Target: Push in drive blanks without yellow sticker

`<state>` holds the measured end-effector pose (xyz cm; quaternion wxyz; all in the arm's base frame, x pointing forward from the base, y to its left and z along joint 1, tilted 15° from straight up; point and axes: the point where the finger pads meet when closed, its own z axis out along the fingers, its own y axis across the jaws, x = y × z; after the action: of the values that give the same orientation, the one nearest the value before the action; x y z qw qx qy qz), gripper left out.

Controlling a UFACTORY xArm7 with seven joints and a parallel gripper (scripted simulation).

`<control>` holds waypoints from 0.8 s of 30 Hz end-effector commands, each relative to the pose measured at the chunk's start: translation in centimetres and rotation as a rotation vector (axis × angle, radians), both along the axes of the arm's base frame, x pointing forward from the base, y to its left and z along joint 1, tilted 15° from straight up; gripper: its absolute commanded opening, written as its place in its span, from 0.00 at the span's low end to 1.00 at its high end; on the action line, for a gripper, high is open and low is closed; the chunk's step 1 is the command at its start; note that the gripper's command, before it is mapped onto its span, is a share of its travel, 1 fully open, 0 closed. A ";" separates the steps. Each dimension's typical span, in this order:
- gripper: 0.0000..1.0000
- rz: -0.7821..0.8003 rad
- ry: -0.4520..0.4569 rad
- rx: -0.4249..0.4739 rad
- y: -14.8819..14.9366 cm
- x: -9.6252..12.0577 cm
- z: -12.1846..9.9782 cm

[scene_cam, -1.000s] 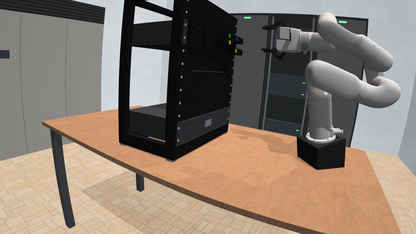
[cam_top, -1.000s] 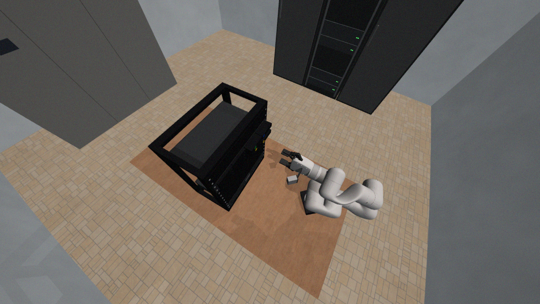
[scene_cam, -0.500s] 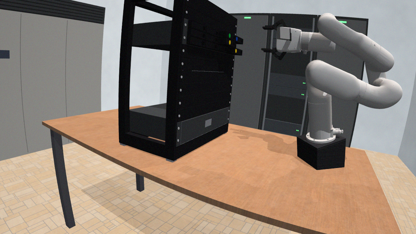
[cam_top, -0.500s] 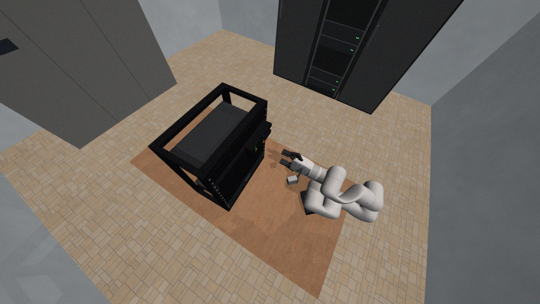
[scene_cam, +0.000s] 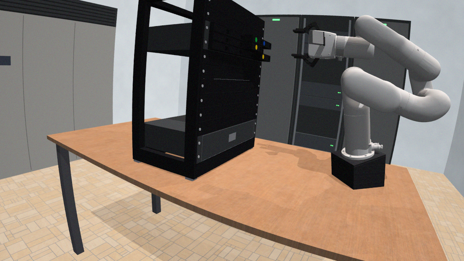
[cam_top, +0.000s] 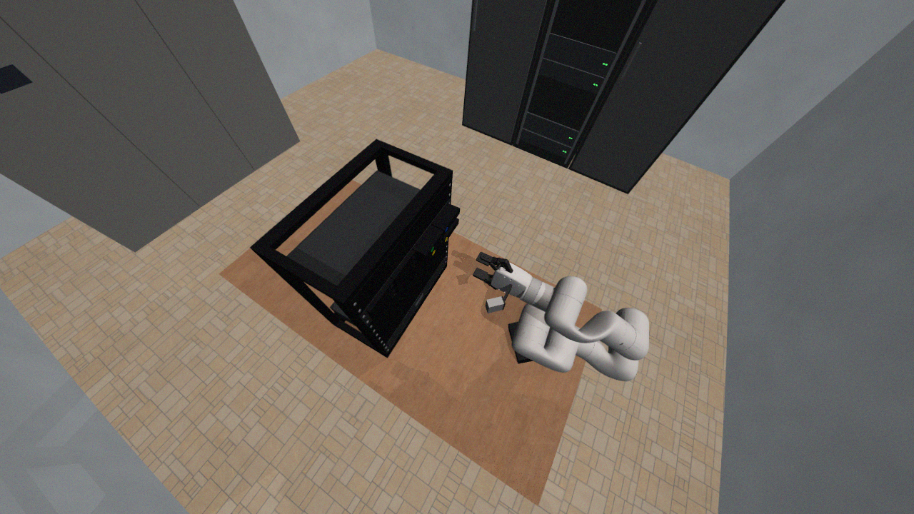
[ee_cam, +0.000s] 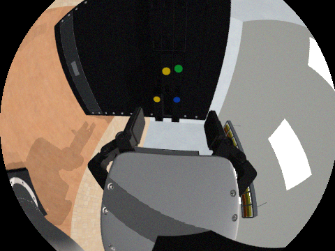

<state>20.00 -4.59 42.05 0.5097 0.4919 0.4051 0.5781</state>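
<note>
The black rack [scene_cam: 198, 87] stands on the wooden table [scene_cam: 259, 181], front toward the arm. Near the top of its front sit the coloured stickers: green [scene_cam: 256, 39], blue [scene_cam: 264, 42], and two yellow ones [scene_cam: 256, 47] [scene_cam: 263, 57]. The blanks with the blue sticker and the lower yellow sticker stick out farthest. In the wrist view the stickers show as green [ee_cam: 178, 69], blue [ee_cam: 176, 100], yellow [ee_cam: 166, 71] and yellow [ee_cam: 156, 99]. My gripper [scene_cam: 299, 43] is open and empty, level with the stickers, a short gap in front of them. It also shows in the wrist view [ee_cam: 173, 127] and the overhead view [cam_top: 484, 266].
The arm's black base block [scene_cam: 357, 168] sits on the table at the right. A tall server cabinet [scene_cam: 318, 90] stands behind the arm. A grey panel with a small plate [scene_cam: 227, 139] runs along the rack's bottom front.
</note>
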 end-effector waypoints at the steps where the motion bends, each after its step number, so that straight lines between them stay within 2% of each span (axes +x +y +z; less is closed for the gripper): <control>1: 1.00 0.001 -0.009 -0.001 0.0 -0.1 0.1; 20: 1.00 0.001 -0.009 -0.001 0.0 -0.1 0.1; 21: 0.00 0.001 -0.009 -0.001 0.0 -0.1 0.1; 24: 0.00 0.001 -0.009 -0.001 0.0 -0.1 0.1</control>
<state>19.98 -4.59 42.01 0.5108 0.4897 0.4039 0.5798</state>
